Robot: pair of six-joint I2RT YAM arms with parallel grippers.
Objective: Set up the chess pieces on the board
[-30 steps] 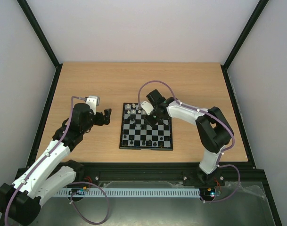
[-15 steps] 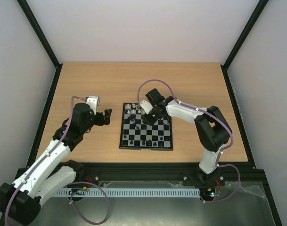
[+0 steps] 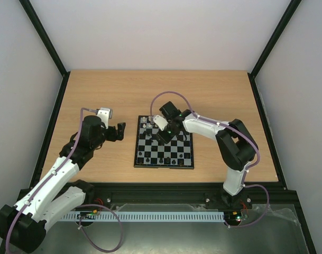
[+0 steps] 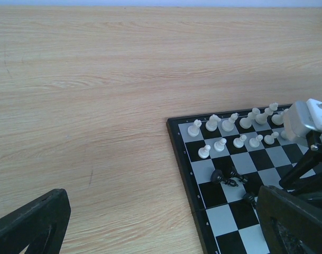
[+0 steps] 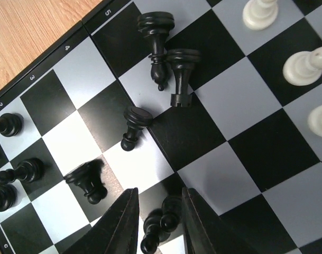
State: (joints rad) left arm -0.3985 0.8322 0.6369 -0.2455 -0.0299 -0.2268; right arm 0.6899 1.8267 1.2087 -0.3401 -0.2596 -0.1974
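Observation:
The board (image 3: 188,156) lies mid-table. White pieces (image 3: 146,122) stand along its far rows and black pieces (image 3: 174,159) along its near row. My right gripper (image 3: 162,136) hangs low over the board's left middle, jaws slightly apart. In the right wrist view it (image 5: 158,191) straddles two black pieces (image 5: 163,222) lying together, and whether it touches them I cannot tell. Three fallen black pieces (image 5: 163,53) lie ahead and a blurred one (image 5: 86,182) to the left. My left gripper (image 3: 120,130) is wide open and empty over bare wood, left of the board (image 4: 184,159).
The left wrist view shows white pieces (image 4: 224,127) in two rows, fallen black ones (image 4: 229,177) and the right arm's wrist (image 4: 309,121) over the board. Black frame posts (image 3: 47,39) and white walls close in the wooden table (image 3: 213,95).
My right gripper has moved left and a little farther across the board. One black piece beside it is blurred, as if moving. The left arm has not moved.

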